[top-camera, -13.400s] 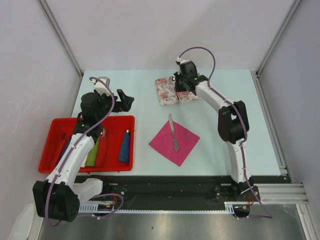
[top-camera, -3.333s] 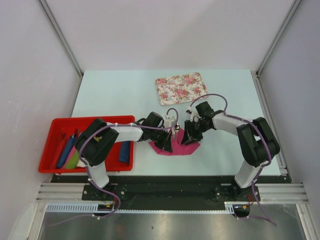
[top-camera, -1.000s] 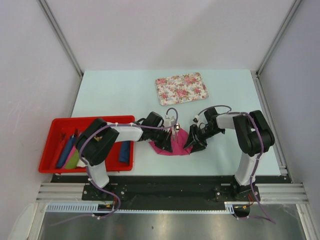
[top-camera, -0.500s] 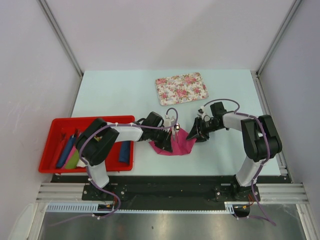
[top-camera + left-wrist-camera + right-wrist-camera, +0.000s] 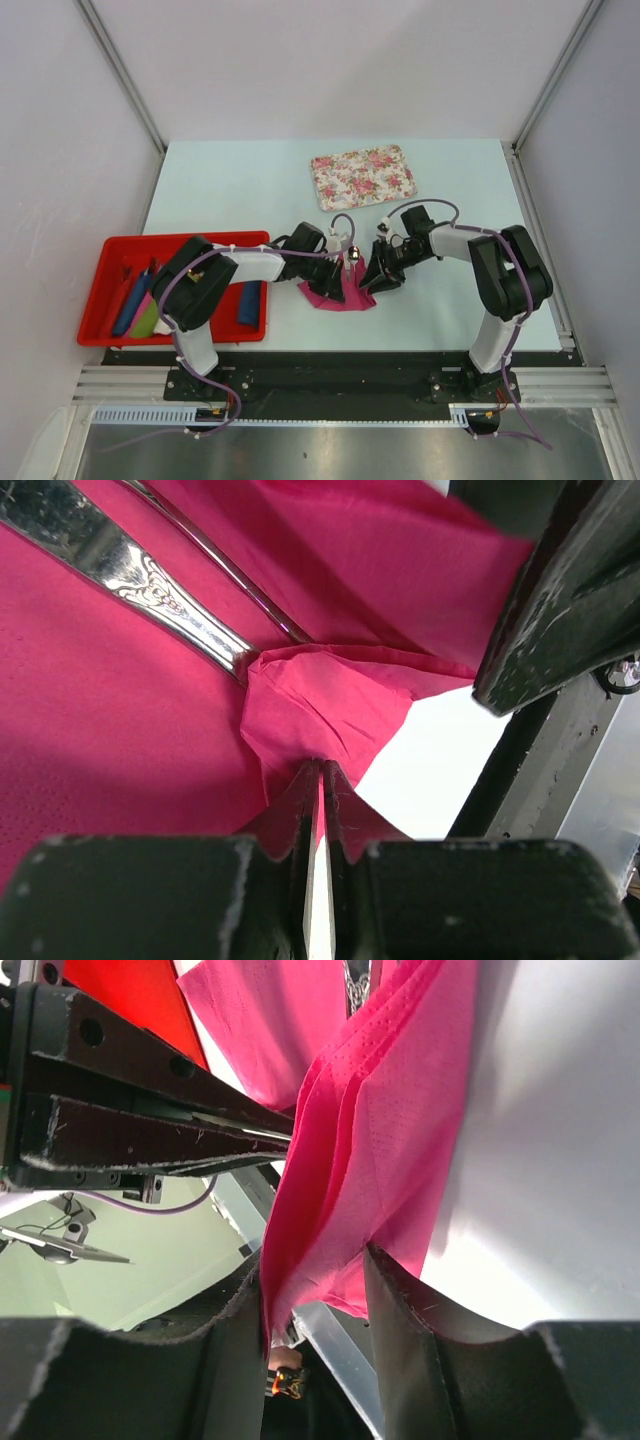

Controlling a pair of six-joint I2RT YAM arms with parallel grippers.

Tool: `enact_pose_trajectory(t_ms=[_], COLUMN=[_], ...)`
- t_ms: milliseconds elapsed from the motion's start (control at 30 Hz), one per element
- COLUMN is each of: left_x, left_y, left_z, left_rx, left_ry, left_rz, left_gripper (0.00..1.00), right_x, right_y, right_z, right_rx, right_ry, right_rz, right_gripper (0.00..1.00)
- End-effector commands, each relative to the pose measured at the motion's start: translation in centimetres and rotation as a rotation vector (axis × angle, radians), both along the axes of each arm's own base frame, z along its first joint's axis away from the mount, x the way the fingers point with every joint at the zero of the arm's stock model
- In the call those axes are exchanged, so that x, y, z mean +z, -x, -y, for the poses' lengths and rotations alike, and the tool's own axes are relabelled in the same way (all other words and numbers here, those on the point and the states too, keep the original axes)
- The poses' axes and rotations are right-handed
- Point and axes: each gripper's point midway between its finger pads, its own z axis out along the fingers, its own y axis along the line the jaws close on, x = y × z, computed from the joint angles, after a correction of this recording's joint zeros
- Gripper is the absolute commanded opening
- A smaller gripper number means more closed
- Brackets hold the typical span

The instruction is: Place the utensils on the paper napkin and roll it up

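The magenta paper napkin (image 5: 335,296) lies crumpled between my two grippers at the table's near middle. Its near corner (image 5: 330,695) is folded up, and my left gripper (image 5: 320,765) is shut on that fold. Two silvery utensils lie on the napkin in the left wrist view: an ornate handle (image 5: 150,580) and a thin stem (image 5: 220,565), both partly tucked under the fold. My right gripper (image 5: 312,1260) stands at the napkin's right side. Its jaws are apart, with the raised napkin edge (image 5: 370,1140) hanging loosely between them. From above, the left gripper (image 5: 338,272) and right gripper (image 5: 372,276) nearly touch.
A floral mat (image 5: 363,177) lies at the back middle. The red tray (image 5: 185,238) at the left holds a blue roll (image 5: 248,300) and a green roll (image 5: 150,320). The left arm reaches across the tray's right end.
My right gripper has come over from the floral mat against the napkin's right side, pushing that edge up toward the left gripper. The left gripper has come down to the napkin and shut on it.
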Motion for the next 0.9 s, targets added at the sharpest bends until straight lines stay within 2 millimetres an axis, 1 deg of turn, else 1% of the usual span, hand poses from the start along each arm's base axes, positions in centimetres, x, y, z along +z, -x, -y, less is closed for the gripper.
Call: enact_pose_trajectory(t_ms=[0, 167, 233, 267, 367, 433, 467, 533, 567, 633, 667, 767, 800, 833, 867], left_x=[0.6, 0.5, 0.6, 0.6, 0.7, 0.7, 0.7, 0.7, 0.6, 0.5, 0.5, 0.5, 0.4, 0.4, 0.5], left_y=[-1.2, -1.1, -1.2, -1.2, -1.3, -1.3, -1.4, -1.4, -1.3, -1.3, -1.3, -1.4, -1.3, -1.4, -1.4], left_z=[0.3, 0.3, 0.4, 0.3, 0.2, 0.1, 0.0, -0.1, 0.0, -0.2, -0.1, -0.2, -0.2, -0.1, -0.2], left_rx=[0.008, 0.007, 0.008, 0.011, 0.011, 0.011, 0.015, 0.014, 0.012, 0.015, 0.013, 0.017, 0.016, 0.016, 0.017], left_ry=[0.022, 0.024, 0.027, 0.024, 0.025, 0.025, 0.025, 0.024, 0.025, 0.024, 0.025, 0.026, 0.025, 0.026, 0.027], left_rz=[0.042, 0.039, 0.04, 0.041, 0.043, 0.043, 0.044, 0.045, 0.044, 0.043, 0.044, 0.041, 0.038, 0.039, 0.038], left_gripper=[0.1, 0.09, 0.1, 0.1, 0.1, 0.1, 0.09, 0.1, 0.1, 0.09, 0.1, 0.1, 0.1, 0.1, 0.1], right_x=[0.5, 0.3, -0.3, -0.5, -1.1, -1.2, -1.1, -0.6, -0.5, 0.1, 0.5, 1.6, 1.8, 2.2, 2.1], right_y=[-0.9, -1.0, -1.2, -1.3, -1.7, -1.8, -2.0, -2.2, -2.2, -2.2, -2.3, -2.3, -2.6, -2.2, -2.1], right_z=[-1.2, -2.1, -2.2, -2.3, -2.1, -1.6, -1.3, -0.9, -0.7, -0.8, -0.9, -1.8, -2.3, -2.7, -3.0], right_rx=[0.004, 0.012, 0.007, 0.006, -0.004, -0.014, -0.018, -0.028, -0.03, -0.025, -0.025, -0.028, -0.03, -0.02, -0.017], right_ry=[-0.014, -0.019, 0.001, 0.009, 0.041, 0.076, 0.085, 0.102, 0.106, 0.096, 0.086, 0.025, 0.0, -0.029, -0.04], right_rz=[0.021, 0.024, 0.023, 0.022, 0.019, 0.03, 0.043, 0.066, 0.074, 0.078, 0.086, 0.081, 0.082, 0.059, 0.044], right_gripper=[0.45, 0.45, 0.43, 0.38, 0.29, 0.26, 0.24, 0.21, 0.18, 0.14, 0.09, 0.01, 0.0, 0.0, 0.0])
